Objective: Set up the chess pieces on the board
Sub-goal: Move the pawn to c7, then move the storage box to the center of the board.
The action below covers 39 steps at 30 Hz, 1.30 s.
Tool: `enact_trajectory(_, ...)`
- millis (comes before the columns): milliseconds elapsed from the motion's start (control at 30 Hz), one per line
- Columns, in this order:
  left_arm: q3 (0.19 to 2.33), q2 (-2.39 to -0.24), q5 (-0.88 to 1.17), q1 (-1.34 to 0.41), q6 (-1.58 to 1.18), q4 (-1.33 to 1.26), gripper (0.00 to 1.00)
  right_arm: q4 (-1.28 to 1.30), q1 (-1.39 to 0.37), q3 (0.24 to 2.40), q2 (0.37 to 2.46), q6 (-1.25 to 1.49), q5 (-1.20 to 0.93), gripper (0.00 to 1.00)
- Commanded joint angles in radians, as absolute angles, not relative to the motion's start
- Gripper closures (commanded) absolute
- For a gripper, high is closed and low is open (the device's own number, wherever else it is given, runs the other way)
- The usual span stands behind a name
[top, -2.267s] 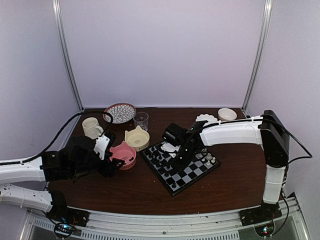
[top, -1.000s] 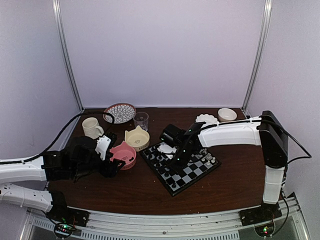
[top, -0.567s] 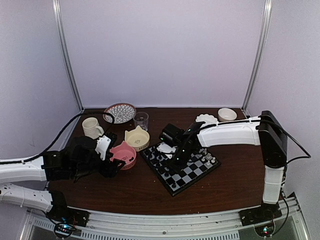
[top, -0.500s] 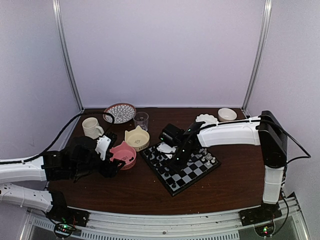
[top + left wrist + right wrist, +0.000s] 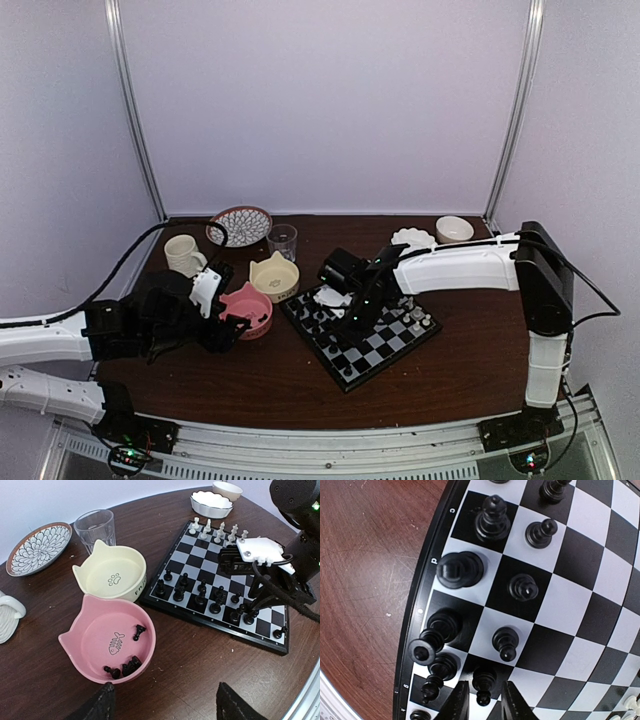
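Observation:
The board (image 5: 375,352) lies at the table's middle, turned diagonally. Black chess pieces (image 5: 492,521) stand along its left rows, and white chessmen (image 5: 217,530) line the far side. My right gripper (image 5: 484,685) hangs low over the board's (image 5: 570,615) near-left corner. Its fingers stand slightly open on either side of an upright black pawn (image 5: 483,677), with a thin gap on each side. My left gripper (image 5: 164,702) is partly open, well above the table at the left rim of a pink bowl (image 5: 95,635). A few more black pieces (image 5: 131,666) lie in that bowl.
A cream cat-shaped bowl (image 5: 274,276) sits behind the pink bowl (image 5: 247,310). Farther back are a glass (image 5: 282,240), a mug (image 5: 183,255) and a patterned plate (image 5: 240,224). A white scalloped dish (image 5: 412,238) and a small bowl (image 5: 454,228) stand at the back right.
The right gripper has shifted a little left over the board, and its fingers have parted from the pawn, which stands on its square. The left arm has stayed put.

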<state>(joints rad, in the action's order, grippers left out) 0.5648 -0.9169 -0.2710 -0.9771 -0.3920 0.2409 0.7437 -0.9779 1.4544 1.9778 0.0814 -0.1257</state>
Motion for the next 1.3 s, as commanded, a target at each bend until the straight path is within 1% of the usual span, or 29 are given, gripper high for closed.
enact_trajectory(0,0.579,-0.900,-0.311,-0.976,-0.404,0.216,0.30,0.740,-0.983,1.470,1.944,0.083,-0.121,0.73)
enact_trajectory(133,0.594,-0.904,-0.337,-0.972,-0.425,0.256,0.30,0.725,-0.983,1.444,1.887,0.076,-0.113,0.71)
enact_trajectory(233,0.649,-0.929,-0.347,-0.941,-0.465,0.341,0.31,0.695,-0.983,1.402,1.806,0.071,-0.088,0.69)
enact_trajectory(400,0.762,-0.996,-0.295,-0.829,-0.514,0.507,0.34,0.625,-0.983,1.337,1.673,0.069,-0.020,0.65)
enact_trajectory(533,0.858,-1.109,-0.293,-0.724,-0.553,0.594,0.39,0.532,-0.983,1.286,1.592,0.105,0.031,0.63)
enact_trajectory(600,0.866,-1.177,-0.249,-0.653,-0.592,0.572,0.39,0.439,-0.983,1.214,1.549,0.125,0.073,0.62)
enact_trajectory(700,0.844,-1.300,-0.142,-0.571,-0.611,0.466,0.38,0.229,-0.983,1.041,1.480,0.141,0.132,0.59)
enact_trajectory(767,0.856,-1.381,-0.118,-0.548,-0.578,0.423,0.38,0.138,-0.983,0.957,1.449,0.145,0.182,0.56)
enact_trajectory(867,0.891,-1.477,-0.072,-0.540,-0.530,0.391,0.38,0.077,-0.983,0.891,1.431,0.157,0.242,0.56)
enact_trajectory(1033,0.889,-1.549,-0.093,-0.540,-0.465,0.316,0.39,0.004,-0.983,0.860,1.455,0.169,0.215,0.56)
enact_trajectory(1167,0.890,-1.582,-0.170,-0.540,-0.443,0.314,0.46,0.003,-0.983,0.854,1.476,0.166,0.213,0.57)
enact_trajectory(1267,0.892,-1.602,-0.218,-0.540,-0.436,0.315,0.48,-0.044,-0.983,0.844,1.485,0.163,0.194,0.57)
